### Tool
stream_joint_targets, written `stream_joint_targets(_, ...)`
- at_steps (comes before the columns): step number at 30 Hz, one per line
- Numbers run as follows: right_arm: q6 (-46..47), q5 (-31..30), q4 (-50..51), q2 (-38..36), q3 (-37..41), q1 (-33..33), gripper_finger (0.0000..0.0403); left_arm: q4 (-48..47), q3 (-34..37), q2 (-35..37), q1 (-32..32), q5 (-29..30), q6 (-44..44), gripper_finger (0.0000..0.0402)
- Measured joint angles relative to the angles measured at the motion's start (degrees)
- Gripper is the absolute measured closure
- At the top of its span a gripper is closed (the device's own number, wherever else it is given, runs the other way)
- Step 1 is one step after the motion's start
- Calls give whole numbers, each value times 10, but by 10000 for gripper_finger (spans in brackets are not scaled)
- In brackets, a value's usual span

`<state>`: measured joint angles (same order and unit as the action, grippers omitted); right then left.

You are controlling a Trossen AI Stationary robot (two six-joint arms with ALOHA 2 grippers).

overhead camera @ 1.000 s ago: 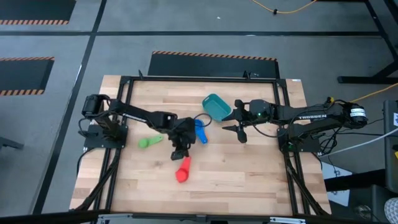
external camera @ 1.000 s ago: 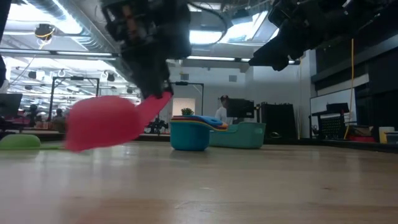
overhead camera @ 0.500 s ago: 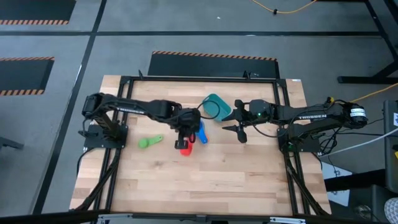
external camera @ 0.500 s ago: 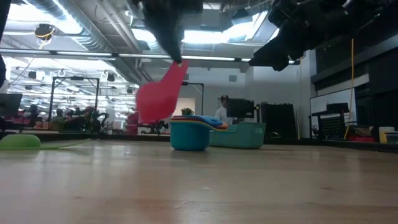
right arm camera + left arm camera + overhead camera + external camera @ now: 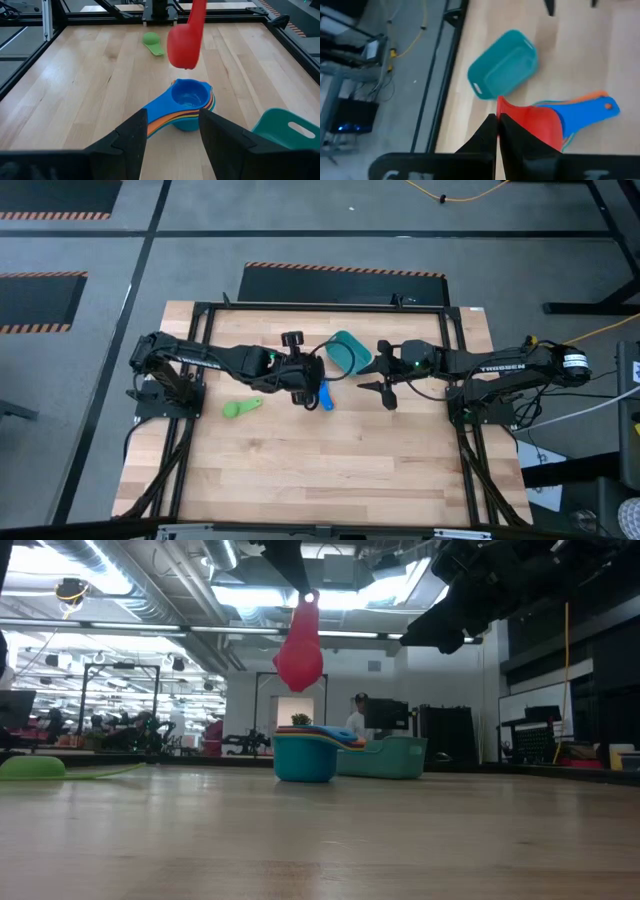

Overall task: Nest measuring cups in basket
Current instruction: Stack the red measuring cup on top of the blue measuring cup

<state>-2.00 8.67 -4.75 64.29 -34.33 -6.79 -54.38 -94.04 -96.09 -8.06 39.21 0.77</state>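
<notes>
My left gripper (image 5: 300,392) is shut on the red measuring cup (image 5: 298,645), which hangs high above a stack of nested cups (image 5: 305,755) with the dark blue cup (image 5: 187,95) on top. The stack stands on the table beside the teal basket (image 5: 348,351), not in it. The gripper hides the red cup in the high view. A green cup (image 5: 240,407) lies bowl down on the table to the left. My right gripper (image 5: 172,135) is open and empty, to the right of the basket and stack. My left gripper pinches the red cup's flat handle near its free end (image 5: 502,107) between its two fingers. The fingers come from above, pointing down. The cup is lifted clear and hangs below them, bowl (image 5: 298,658) lowest, over the stack.
The basket (image 5: 504,70) lies at the far middle of the wooden table, its inside bare. Black frame rails (image 5: 200,330) run along the table's sides. Bare wood (image 5: 320,470) spreads across the near half.
My left gripper has carried the red cup up and toward the table's far edge, from low near the table's middle to high over the stack. The cup has swung from lying nearly level to hanging bowl down. My right gripper has kept still.
</notes>
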Motion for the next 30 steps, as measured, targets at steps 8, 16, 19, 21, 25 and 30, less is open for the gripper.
stream_joint_targets(8,0,0,-2,0,0,0,221,9,1,-25,-13,61,32,401)
stream_joint_targets(16,0,0,-3,0,0,0,221,12,1,-62,-29,151,26,401)
stream_joint_targets(19,0,0,-5,1,0,0,221,12,1,-79,-32,158,26,401)
stream_joint_targets(21,0,0,-6,2,0,0,221,6,2,-84,-32,157,22,401)
stream_joint_targets(25,0,0,-8,4,0,0,221,10,2,-97,-32,165,18,401)
stream_joint_targets(30,0,0,-6,6,-1,0,221,0,3,-109,-32,172,17,401)
